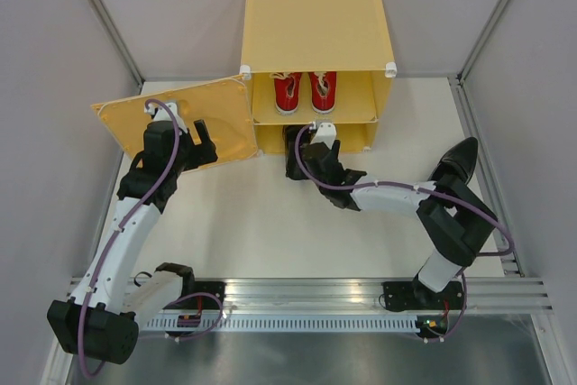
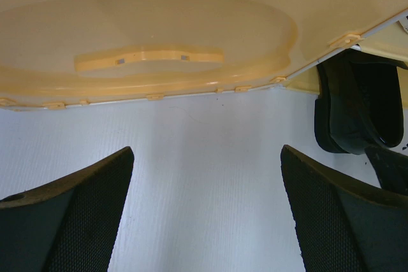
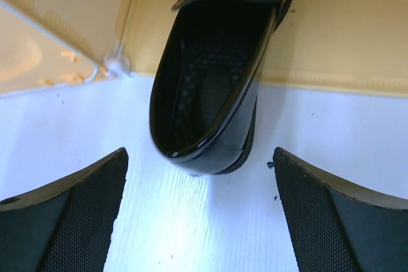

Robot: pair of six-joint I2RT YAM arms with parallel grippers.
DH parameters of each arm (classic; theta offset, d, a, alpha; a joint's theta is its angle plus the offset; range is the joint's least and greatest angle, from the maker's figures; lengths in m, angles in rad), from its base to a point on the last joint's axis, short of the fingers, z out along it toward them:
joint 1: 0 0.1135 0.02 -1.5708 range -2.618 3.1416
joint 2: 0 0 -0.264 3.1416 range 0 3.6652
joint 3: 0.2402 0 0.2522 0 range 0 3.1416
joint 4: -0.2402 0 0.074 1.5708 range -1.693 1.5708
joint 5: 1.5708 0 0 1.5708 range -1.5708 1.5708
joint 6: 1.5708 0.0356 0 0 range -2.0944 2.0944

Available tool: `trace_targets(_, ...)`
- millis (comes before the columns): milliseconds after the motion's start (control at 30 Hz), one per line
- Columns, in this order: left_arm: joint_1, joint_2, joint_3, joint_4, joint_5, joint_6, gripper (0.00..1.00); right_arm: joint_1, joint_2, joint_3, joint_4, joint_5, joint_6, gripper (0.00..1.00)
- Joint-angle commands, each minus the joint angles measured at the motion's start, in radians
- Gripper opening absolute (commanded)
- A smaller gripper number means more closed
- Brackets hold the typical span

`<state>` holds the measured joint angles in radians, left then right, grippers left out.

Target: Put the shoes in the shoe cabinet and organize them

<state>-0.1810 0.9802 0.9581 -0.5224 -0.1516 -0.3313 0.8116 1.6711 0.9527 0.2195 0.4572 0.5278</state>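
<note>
The yellow shoe cabinet (image 1: 315, 24) stands at the back with its door (image 1: 225, 114) swung open to the left. Two red sneakers (image 1: 288, 92) (image 1: 323, 90) sit side by side on its upper shelf. One black dress shoe (image 3: 210, 87) lies toe-first in the mouth of the lower compartment, its heel out on the table. My right gripper (image 3: 199, 151) is open just behind that heel, not gripping it; it also shows in the top view (image 1: 302, 143). The second black shoe (image 1: 455, 161) lies on the table at the right. My left gripper (image 2: 207, 151) is open and empty at the door's inner face (image 2: 191, 30).
The open door stands across the left side of the table, close to my left arm. The right arm's elbow (image 1: 455, 218) is next to the second black shoe. Grey walls enclose the table on three sides. A metal rail (image 1: 297, 295) runs along the near edge.
</note>
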Motion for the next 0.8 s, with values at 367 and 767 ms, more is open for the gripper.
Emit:
trace_targets(367,0.002,0.006,-0.009,0.013,0.004,0.009,0.98,0.097,0.252,0.063,0.230,0.247,-0.078,0.98)
trace_targets(767,0.002,0.009,-0.009,0.013,0.001,0.011,0.98,0.084,0.325,0.097,0.262,0.262,-0.134,0.41)
